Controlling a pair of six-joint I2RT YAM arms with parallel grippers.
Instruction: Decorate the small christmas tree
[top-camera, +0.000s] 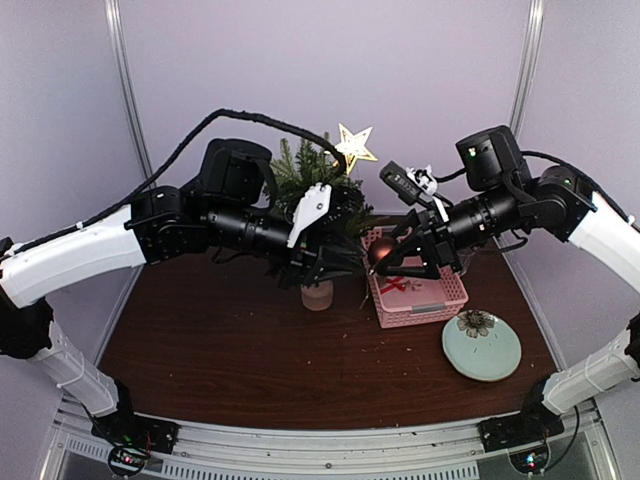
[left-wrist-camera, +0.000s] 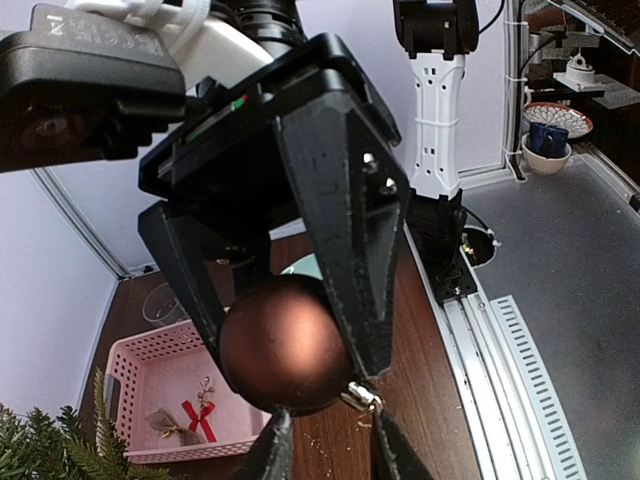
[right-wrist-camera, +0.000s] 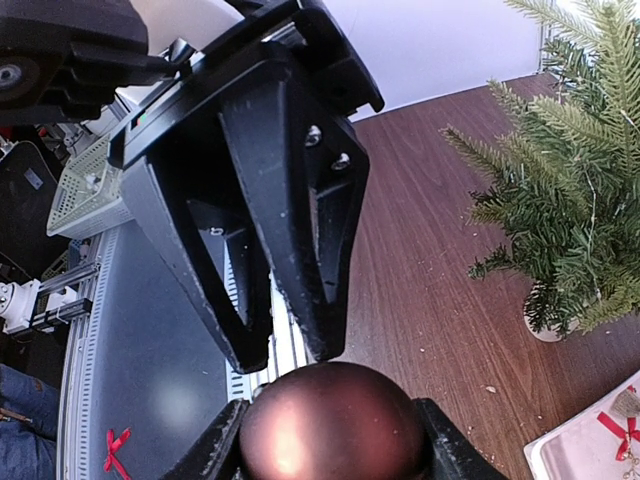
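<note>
Top view: the right gripper (top-camera: 390, 257) is pinching a glossy brown-red bauble (top-camera: 381, 251) over the edge of the pink plastic basket (top-camera: 425, 305). The small green christmas tree (top-camera: 308, 175) stands mid-desk, right behind the left gripper (top-camera: 345, 262).

Left wrist: that gripper's spread, tips flanking the bauble's little metal cap (left-wrist-camera: 355, 398). I'd close there, gently.

Right wrist: the tree's close on the right, with bare dark wooden desk (right-wrist-camera: 430, 250) between, so swing in slow.

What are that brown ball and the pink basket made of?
The ball looks like plastic or glass with a satin brown coat: soft, blurred highlights, plus a shiny metal-looking cap. The basket looks like moulded plastic: uniform pink, regular lattice holes.
</note>
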